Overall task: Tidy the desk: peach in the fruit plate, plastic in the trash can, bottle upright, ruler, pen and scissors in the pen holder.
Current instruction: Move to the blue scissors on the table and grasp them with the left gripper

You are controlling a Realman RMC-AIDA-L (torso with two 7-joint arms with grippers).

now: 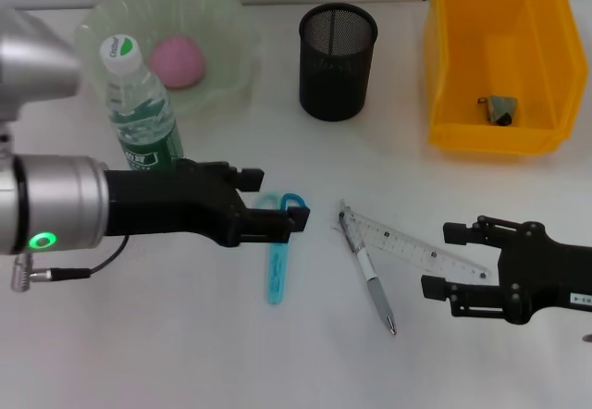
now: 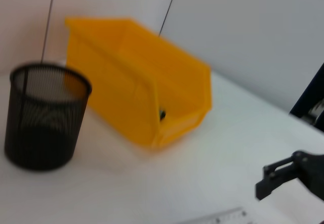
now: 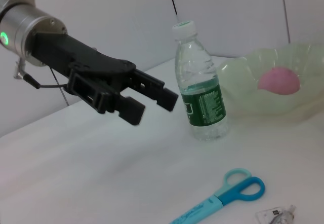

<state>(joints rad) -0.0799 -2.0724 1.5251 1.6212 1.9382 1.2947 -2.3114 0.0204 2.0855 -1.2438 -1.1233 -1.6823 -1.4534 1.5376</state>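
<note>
The left gripper (image 1: pixel 282 210) hangs over the handle end of the scissors (image 1: pixel 277 252), its black fingers spread with nothing between them. The right wrist view shows it raised above the bench, clear of the scissors (image 3: pixel 223 199), a gap the head view hides. The right gripper (image 1: pixel 460 263), jaws wide and empty, sits near the right edge, just beside the ruler (image 1: pixel 416 245).

The scissors lie mid-bench, long axis running front to back, blue loop handles toward the far edge. The clear plastic ruler slants from the centre toward the front right corner; the silver pen (image 1: pixel 368 270) lies beside it, tip toward the front.

Toward the far edge stand the black mesh pen holder (image 1: pixel 338 60), an upright clear bottle (image 1: pixel 141 108) with a green label, a pale green scalloped fruit plate (image 1: pixel 222 30) holding the pink peach (image 1: pixel 176 61), and a yellow plastic trash can (image 1: pixel 462 76).
</note>
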